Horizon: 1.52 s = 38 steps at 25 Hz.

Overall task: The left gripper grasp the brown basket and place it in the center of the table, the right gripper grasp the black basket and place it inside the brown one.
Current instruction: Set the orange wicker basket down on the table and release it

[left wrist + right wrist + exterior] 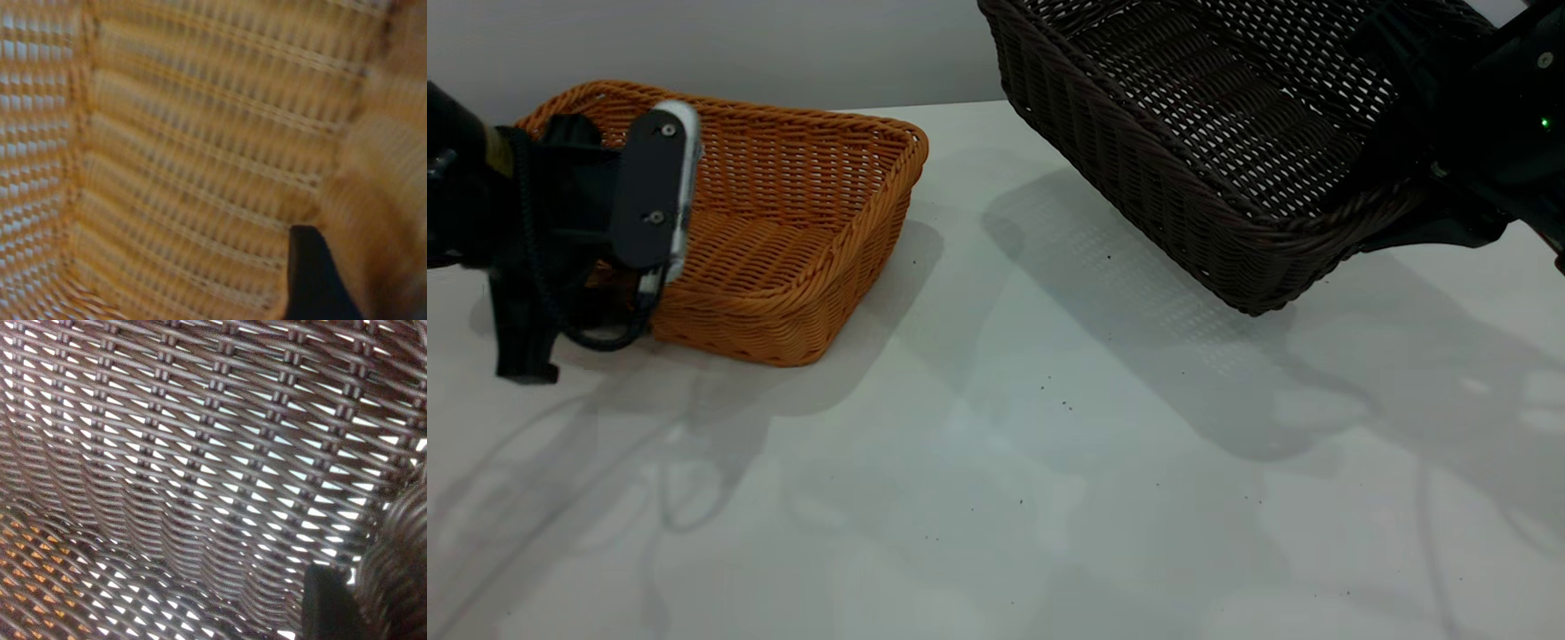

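Two baskets share the white counter [996,498]. Largest, the black basket [1227,124] hangs tilted above the counter's right side, clear of the surface, its right rim clamped in the right gripper [1440,169]. Well apart from it, the brown basket [800,222] sits on the counter at the left, near the back edge. At its left wall is the left gripper [605,293], closing on that rim, one finger [313,280] inside the basket.

Left gripper [618,293] low at left, right gripper [1414,191] raised at right, only its jaws clamped.
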Each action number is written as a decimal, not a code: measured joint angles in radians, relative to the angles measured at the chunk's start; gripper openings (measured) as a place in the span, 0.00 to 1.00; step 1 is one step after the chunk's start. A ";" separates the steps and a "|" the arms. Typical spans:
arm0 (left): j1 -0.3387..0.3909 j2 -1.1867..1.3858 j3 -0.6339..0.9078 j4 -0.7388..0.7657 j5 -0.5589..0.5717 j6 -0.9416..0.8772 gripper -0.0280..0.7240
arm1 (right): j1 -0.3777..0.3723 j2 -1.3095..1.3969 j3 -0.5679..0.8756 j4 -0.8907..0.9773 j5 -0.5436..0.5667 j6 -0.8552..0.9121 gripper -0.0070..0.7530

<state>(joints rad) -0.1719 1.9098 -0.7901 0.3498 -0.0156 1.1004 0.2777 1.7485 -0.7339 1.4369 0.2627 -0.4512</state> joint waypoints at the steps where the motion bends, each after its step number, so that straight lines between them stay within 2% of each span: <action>1: 0.000 0.001 0.000 0.001 -0.008 0.000 0.39 | 0.000 0.000 0.000 0.000 0.000 -0.006 0.32; 5: 0.000 0.001 0.000 0.005 -0.077 0.002 0.18 | 0.000 0.000 -0.002 0.000 0.000 -0.013 0.32; 6: 0.000 0.001 0.000 0.004 -0.083 0.000 0.15 | -0.003 -0.002 -0.002 0.000 0.000 -0.013 0.32; 11: 0.000 0.001 0.000 0.008 -0.038 0.006 0.16 | -0.068 -0.048 -0.002 -0.005 0.028 -0.013 0.32; 18: -0.003 -0.002 0.017 0.005 0.016 0.004 0.16 | -0.192 -0.118 -0.002 -0.110 0.207 -0.040 0.32; 21: -0.027 -0.003 0.017 -0.005 0.064 -0.002 0.16 | -0.236 -0.125 -0.019 -0.142 0.264 -0.048 0.32; 28: -0.145 -0.004 0.018 -0.086 0.089 -0.031 0.16 | -0.258 -0.125 -0.142 -0.313 0.450 -0.028 0.32; 34: -0.279 -0.008 0.018 -0.190 0.091 -0.031 0.16 | -0.258 -0.125 -0.253 -0.362 0.529 0.003 0.32; 38: -0.374 -0.012 0.017 -0.262 0.094 -0.034 0.16 | -0.258 -0.125 -0.286 -0.409 0.537 0.017 0.31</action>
<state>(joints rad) -0.5455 1.8974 -0.7730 0.0874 0.0785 1.0664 0.0198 1.6231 -1.0195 1.0274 0.7992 -0.4338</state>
